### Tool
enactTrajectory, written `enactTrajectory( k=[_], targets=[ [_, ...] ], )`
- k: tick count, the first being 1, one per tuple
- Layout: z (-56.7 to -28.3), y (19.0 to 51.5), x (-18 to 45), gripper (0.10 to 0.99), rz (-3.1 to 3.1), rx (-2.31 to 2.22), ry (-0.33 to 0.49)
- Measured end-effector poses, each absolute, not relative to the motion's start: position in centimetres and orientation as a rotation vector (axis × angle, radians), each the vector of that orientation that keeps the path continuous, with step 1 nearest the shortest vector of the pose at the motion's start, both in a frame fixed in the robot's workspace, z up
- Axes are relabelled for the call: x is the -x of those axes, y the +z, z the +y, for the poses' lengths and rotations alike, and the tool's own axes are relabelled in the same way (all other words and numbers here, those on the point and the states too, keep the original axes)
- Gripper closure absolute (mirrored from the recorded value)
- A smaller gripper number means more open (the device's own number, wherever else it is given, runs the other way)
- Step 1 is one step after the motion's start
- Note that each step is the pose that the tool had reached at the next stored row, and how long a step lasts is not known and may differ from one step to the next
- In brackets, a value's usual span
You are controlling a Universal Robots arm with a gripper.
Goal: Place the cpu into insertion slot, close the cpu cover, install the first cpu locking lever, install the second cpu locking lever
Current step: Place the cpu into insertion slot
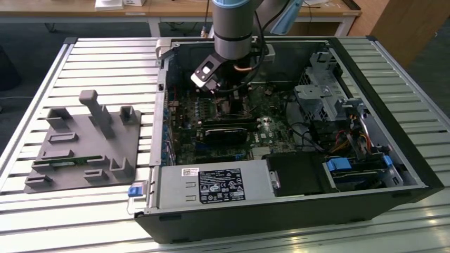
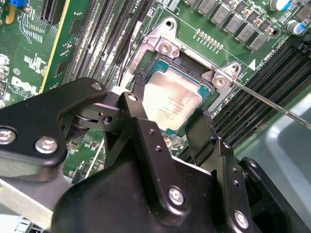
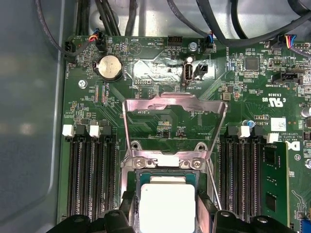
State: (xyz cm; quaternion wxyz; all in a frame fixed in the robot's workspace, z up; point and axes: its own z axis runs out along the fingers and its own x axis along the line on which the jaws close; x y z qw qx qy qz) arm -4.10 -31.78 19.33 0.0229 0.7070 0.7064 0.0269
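At the exterior view's left a grey holding fixture (image 1: pixel 84 142) rests on the slatted bench (image 1: pixel 105 52); to its right lies the open computer case (image 1: pixel 295 213), and the arm (image 1: pixel 232 26) reaches straight down into it, with the gripper (image 1: pixel 223 97) low over the motherboard; the arm's wrist stands in front of the socket area there. In both wrist views the cpu (image 2: pixel 171 103) (image 3: pixel 166 206) lies flat in the insertion slot (image 3: pixel 167 174), directly between the jaws, one finger (image 2: pixel 138 114) close against each of two opposite edges; the chip is near enough square that no long axis matters, and the jaws' closing line runs across it from one bank of memory slots (image 3: pixel 90 179) to the other. Whether the jaws pinch the chip or have let go I cannot tell, since no gap or contact at the edges is clear. The cpu cover (image 3: pixel 194 103) stands raised on its hinge on the side of the slot away from the gripper; a thin wire lever (image 2: pixel 272 103) lies beside the socket, unlatched by my reading. The chip's nearest part shows between the fingers.
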Motion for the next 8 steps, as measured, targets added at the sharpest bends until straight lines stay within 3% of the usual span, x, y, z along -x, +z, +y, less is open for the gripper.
enactTrajectory(
  k=[8],
  targets=[
    [-31.78, 20.4, 4.1, 0.475, 2.187, -2.189, 0.084]
  ],
)
